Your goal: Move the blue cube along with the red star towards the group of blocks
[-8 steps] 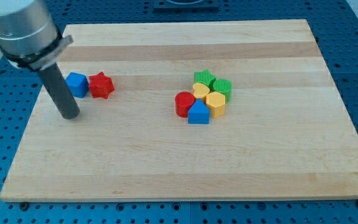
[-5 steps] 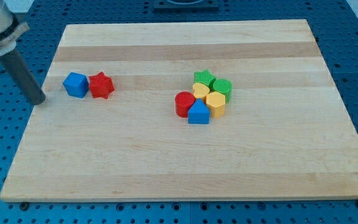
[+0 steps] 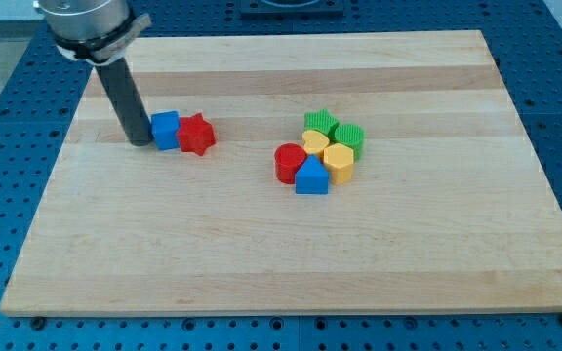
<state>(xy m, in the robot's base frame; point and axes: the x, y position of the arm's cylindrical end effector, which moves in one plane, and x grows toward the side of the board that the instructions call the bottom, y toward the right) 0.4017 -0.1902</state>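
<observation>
The blue cube [image 3: 166, 130] sits on the wooden board [image 3: 291, 244] left of centre, touching the red star [image 3: 196, 134] on its right side. My tip [image 3: 140, 142] is against the blue cube's left side. The group of blocks lies to the right of centre: a green star [image 3: 320, 123], a green cylinder [image 3: 350, 137], a yellow heart [image 3: 315, 142], a yellow hexagon [image 3: 340, 162], a red cylinder [image 3: 289, 162] and a blue block with a peaked top [image 3: 311, 176]. A gap separates the red star from the red cylinder.
The board lies on a blue perforated table [image 3: 8, 117]. The arm's grey body [image 3: 86, 21] hangs over the board's top left corner.
My tip went from off the board's left edge to the blue cube's left side. The blue cube and red star have shifted right, closer to the group.
</observation>
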